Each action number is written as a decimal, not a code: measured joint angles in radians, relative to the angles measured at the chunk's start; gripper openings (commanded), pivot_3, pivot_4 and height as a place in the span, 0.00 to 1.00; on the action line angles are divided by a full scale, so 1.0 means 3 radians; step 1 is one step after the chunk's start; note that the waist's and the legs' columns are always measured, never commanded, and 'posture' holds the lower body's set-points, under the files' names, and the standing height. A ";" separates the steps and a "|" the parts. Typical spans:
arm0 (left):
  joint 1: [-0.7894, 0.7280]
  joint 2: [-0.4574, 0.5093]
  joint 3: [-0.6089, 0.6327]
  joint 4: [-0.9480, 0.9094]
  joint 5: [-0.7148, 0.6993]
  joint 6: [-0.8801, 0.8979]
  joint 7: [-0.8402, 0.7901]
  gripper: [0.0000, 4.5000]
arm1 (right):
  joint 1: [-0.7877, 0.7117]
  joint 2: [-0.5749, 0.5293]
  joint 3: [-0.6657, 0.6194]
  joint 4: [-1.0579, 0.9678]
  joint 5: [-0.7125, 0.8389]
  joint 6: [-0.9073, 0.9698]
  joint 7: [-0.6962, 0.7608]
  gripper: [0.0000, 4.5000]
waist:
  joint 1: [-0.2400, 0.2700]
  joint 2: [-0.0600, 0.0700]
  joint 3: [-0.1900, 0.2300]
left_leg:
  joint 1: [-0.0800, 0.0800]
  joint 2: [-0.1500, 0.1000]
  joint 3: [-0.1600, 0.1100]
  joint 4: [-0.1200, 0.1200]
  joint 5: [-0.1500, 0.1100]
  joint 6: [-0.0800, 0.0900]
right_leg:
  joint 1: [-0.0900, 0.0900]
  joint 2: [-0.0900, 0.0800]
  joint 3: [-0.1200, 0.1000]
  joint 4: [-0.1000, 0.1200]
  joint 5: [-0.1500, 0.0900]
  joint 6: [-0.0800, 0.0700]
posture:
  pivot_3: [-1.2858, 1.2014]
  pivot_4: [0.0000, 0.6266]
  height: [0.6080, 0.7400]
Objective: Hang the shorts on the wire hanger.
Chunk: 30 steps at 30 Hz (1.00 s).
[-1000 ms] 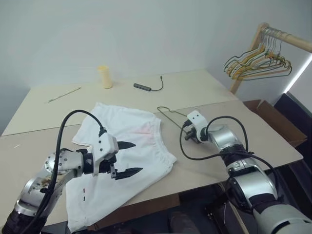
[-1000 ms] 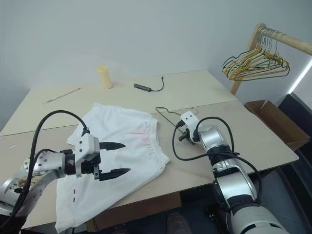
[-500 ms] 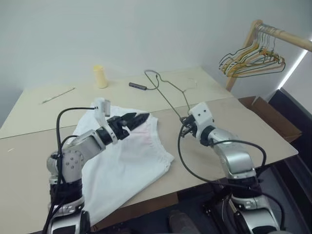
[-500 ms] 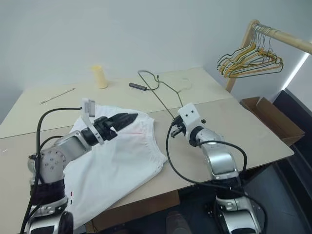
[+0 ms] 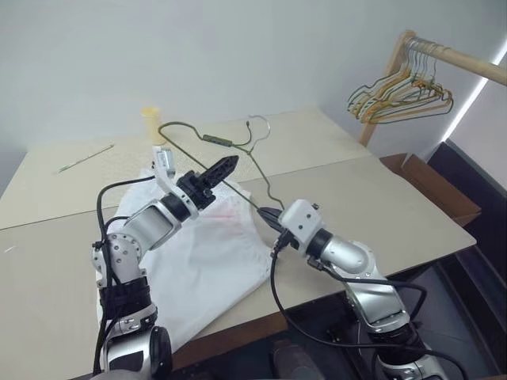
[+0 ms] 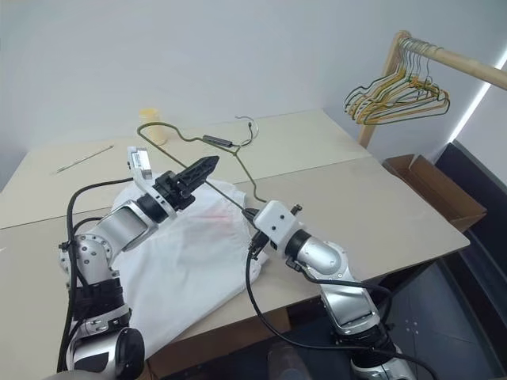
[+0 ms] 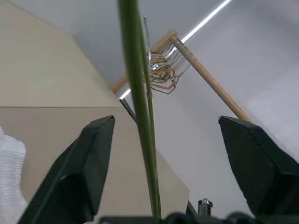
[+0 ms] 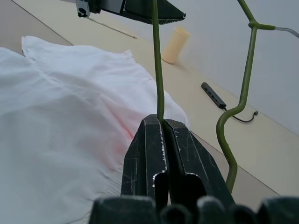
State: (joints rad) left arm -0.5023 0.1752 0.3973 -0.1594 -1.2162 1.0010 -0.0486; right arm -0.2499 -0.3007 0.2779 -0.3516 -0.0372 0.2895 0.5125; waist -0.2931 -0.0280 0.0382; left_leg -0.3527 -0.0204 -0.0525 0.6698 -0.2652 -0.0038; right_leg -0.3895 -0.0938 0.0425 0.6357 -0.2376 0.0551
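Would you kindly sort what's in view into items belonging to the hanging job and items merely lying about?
Job:
- white cloth shorts
- thin dark wire hanger, clamped in the right end effector
- left end effector, fingers apart either side of the wire

Lying about:
- pale yellow cup
- dark adapter with cable
- thin stick
- bunched hangers on wooden rail
- cardboard box

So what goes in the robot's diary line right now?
right gripper: shut on wire hanger, raised | left gripper: jaws open around its wire | shorts: flat on table

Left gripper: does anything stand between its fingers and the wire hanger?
Nothing visible does. The left gripper is open and the wire hanger already runs between its fingers, with the right gripper clamped on it.
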 measured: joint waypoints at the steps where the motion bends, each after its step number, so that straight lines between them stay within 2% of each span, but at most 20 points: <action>1: 0.0000 0.0000 -0.0005 0.0001 0.0008 -0.0020 0.0045 0.58 | -0.0003 0.0003 -0.0001 0.0001 -0.0001 0.0000 -0.0012 0.00 | 0.0003 0.0000 0.0000 | -0.0001 0.0000 0.0000 0.0000 0.0000 0.0000 | 0.0000 0.0000 0.0000 -0.0002 0.0003 -0.0004 | 0.39 0.00 1.00; 7: -0.0044 -0.0068 0.0000 0.0057 -0.0005 -0.0237 0.0177 0.13 | -0.0023 0.0042 -0.0010 0.0028 -0.0031 0.0012 -0.0117 0.00 | 0.0010 0.0000 0.0000 | -0.0003 -0.0001 0.0000 -0.0001 0.0000 0.0000 | 0.0003 0.0003 -0.0001 -0.0018 0.0013 -0.0003 | 0.39 0.00 1.00; 9: -0.0044 -0.0075 -0.0009 0.0070 -0.0011 -0.0266 0.0180 0.00 | -0.0032 0.0030 -0.0011 0.0028 -0.0063 0.0012 -0.0118 0.00 | 0.0009 0.0000 0.0000 | -0.0004 -0.0002 0.0000 -0.0001 0.0000 0.0000 | 0.0003 0.0004 -0.0001 -0.0019 0.0013 -0.0003 | 0.39 0.00 1.00; 13: -0.0070 -0.0074 -0.0053 0.0106 0.0001 -0.0292 0.0156 0.00 | -0.0034 0.0008 -0.0009 0.0034 -0.0097 0.0011 -0.0119 0.00 | 0.0005 0.0000 0.0000 | -0.0003 -0.0001 0.0001 -0.0001 0.0000 0.0000 | 0.0003 0.0005 -0.0001 -0.0019 0.0012 -0.0001 | 0.39 0.00 1.00; 16: -0.0069 -0.0009 -0.0188 0.0096 0.0144 -0.0367 -0.0009 0.00 | -0.0042 -0.0069 0.0024 0.0034 -0.0175 -0.0009 -0.0107 0.17 | 0.0004 0.0000 0.0000 | -0.0003 -0.0002 0.0001 -0.0001 0.0000 0.0000 | 0.0003 0.0005 -0.0001 -0.0020 0.0012 -0.0001 | 0.39 0.00 1.00; 23: -0.0058 0.0169 -0.0363 0.0056 0.0526 -0.0620 -0.0352 0.00 | -0.0044 -0.0166 0.0058 0.0100 -0.0214 -0.0232 -0.0021 0.71 | 0.0003 0.0000 0.0000 | -0.0003 -0.0001 0.0002 -0.0001 0.0000 0.0000 | 0.0003 0.0006 0.0000 -0.0021 0.0012 -0.0001 | 0.39 0.00 1.00; 26: -0.0054 0.0263 -0.0366 0.0073 0.0606 -0.0714 -0.0573 0.00 | -0.0045 -0.0212 -0.0066 0.0087 0.0074 -0.0145 0.0186 0.71 | 0.0005 0.0000 0.0000 | -0.0004 -0.0001 0.0002 -0.0001 0.0000 0.0001 | 0.0003 0.0006 -0.0001 -0.0022 0.0012 0.0000 | 0.40 0.00 1.00; 30: -0.0054 0.0678 -0.0455 0.0125 0.0819 -0.0870 -0.1226 0.00 | -0.0122 -0.0286 -0.0546 -0.0003 0.0943 0.0577 0.0521 0.71 | 0.0005 0.0002 0.0002 | -0.0003 -0.0001 0.0002 -0.0002 0.0000 0.0001 | 0.0003 0.0006 -0.0001 -0.0021 0.0013 -0.0003 | 0.41 0.00 1.00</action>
State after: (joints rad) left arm -0.5184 0.3787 0.2609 -0.1219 -0.9705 0.7400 -0.4163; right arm -0.2865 -0.3866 0.1140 -0.3526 0.2456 0.4626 0.6687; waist -0.2917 -0.0275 0.0388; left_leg -0.3535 -0.0207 -0.0520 0.6693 -0.2651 -0.0035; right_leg -0.3885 -0.0918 0.0424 0.6295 -0.2337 0.0543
